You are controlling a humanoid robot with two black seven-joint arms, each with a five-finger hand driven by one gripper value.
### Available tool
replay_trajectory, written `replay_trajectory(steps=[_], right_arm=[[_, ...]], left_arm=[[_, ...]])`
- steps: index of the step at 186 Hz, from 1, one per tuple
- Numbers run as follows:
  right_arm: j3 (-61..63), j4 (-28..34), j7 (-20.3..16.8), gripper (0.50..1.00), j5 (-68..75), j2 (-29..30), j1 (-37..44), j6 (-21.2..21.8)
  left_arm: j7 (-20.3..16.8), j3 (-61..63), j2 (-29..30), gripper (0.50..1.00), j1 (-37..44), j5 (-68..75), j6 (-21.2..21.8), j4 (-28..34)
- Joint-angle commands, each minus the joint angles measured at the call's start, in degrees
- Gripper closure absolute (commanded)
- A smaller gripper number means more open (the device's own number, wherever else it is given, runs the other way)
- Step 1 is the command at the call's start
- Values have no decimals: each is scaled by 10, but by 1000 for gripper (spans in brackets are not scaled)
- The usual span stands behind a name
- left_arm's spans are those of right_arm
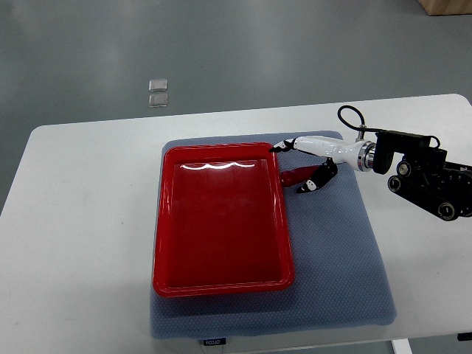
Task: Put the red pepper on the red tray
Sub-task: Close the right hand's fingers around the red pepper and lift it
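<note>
Leftmost, the red tray (221,221) sits on a blue-grey mat (346,273) over the white table (81,221), its bed bare. Just beside its right rim, near the far corner, lies the red pepper (297,175) on the mat. It looks small, light and glossy, likely slippery, so pinching across its middle seems wisest. Over it the right hand (310,164) spreads its fingers (324,175), not yet gripping. Only the tray's raised rim stands in the way.
</note>
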Motion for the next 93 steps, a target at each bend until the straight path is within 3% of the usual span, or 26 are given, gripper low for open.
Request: replay_trajectory(steps=[1, 47, 48, 55, 63, 84, 93], right_arm=[[-1, -10, -2, 632, 0, 2, 0, -3], [-38, -26, -2, 679, -7, 2, 3, -27], [-49, -30, -2, 699, -7, 2, 3, -35], [-53, -32, -2, 707, -7, 3, 3, -39], [-56, -33, -2, 756, -7, 4, 2, -44], [-58, -34, -2, 950, -7, 4, 1, -48], [-58, -34, -2, 969, -8, 4, 1, -47]], left_arm=[[0, 0, 0, 500, 0, -1, 0, 0], [0, 0, 0, 500, 0, 0, 0, 1], [0, 0, 0, 500, 0, 0, 0, 1], [0, 0, 0, 500, 0, 0, 0, 2], [0, 0, 0, 500, 0, 0, 0, 2], [0, 0, 0, 500, 0, 0, 0, 2], [0, 0, 0, 500, 0, 0, 0, 2]])
